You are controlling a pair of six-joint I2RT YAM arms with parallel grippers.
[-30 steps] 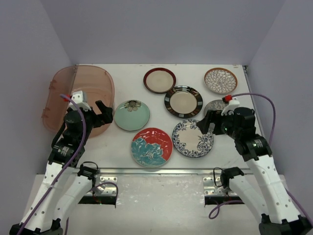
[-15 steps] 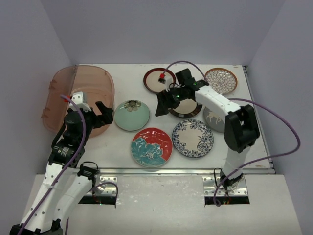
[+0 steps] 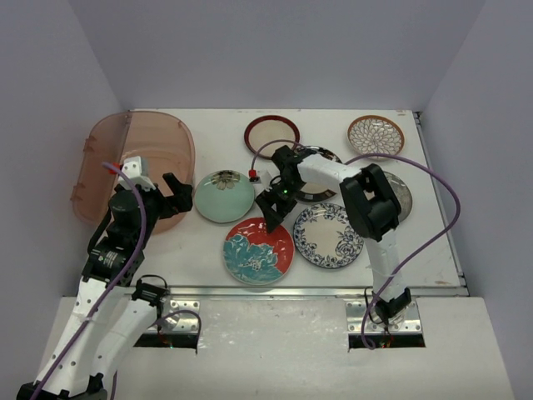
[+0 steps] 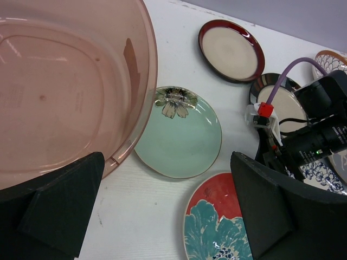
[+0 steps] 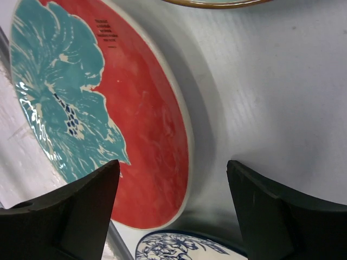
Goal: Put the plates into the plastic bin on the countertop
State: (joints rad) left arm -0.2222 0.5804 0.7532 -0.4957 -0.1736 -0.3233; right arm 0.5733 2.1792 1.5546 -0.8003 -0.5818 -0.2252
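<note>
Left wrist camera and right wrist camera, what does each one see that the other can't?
Only the left wrist view shows the translucent pinkish plastic bin, the round reddish-brown-rimmed cream plate and the whole round mint green plate. Only the right wrist view shows tiny dark lettering on the round red-and-teal floral plate, with the right gripper open near its rim. Both show that plate, part of the round blue-white floral plate and the flat white countertop.

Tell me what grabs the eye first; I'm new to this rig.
The bright red-and-teal plate at the near edge stands out, with the right claw hanging open over its rim. At far left the pinkish plastic bin sits empty, the left claw open at its rim.
</note>
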